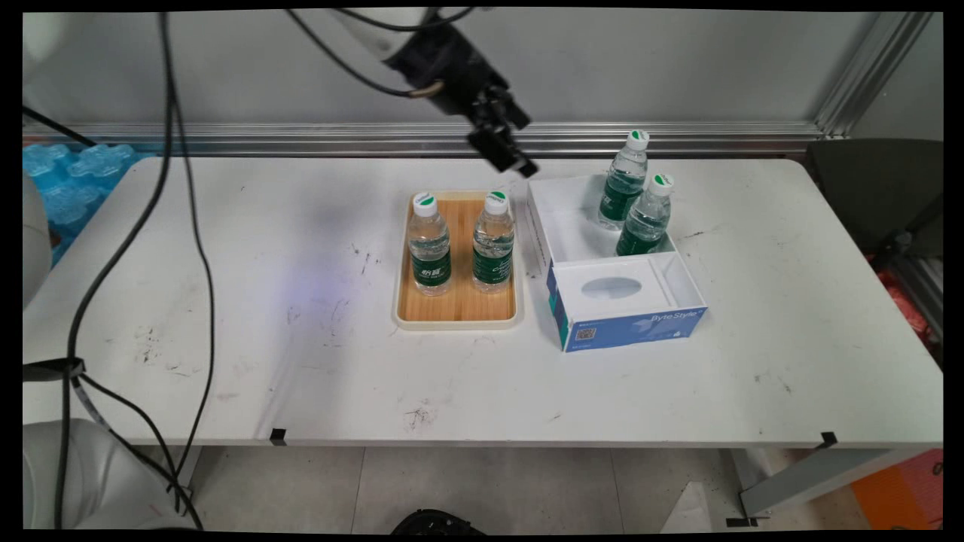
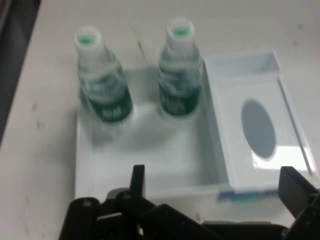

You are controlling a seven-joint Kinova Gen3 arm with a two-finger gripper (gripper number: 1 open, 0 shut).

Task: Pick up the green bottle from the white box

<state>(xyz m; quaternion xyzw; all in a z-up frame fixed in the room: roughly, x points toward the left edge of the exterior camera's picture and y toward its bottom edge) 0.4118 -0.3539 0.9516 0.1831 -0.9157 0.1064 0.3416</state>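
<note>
Hand view: tool point(image 2: 220, 192) above box point(image 2: 150, 165).

white table point(image 1: 301, 361) | blue plastic moulded pieces point(image 1: 71, 181) beyond its left end | dark grey chair point(image 1: 874, 192) at its right end | grey wall point(image 1: 678, 60) behind

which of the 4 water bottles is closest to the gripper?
The right-hand clear green-labelled water bottle on the wooden tray; the black two-finger gripper hangs just above its cap. Its tray neighbour and the two in the white box stand farther off.
</note>
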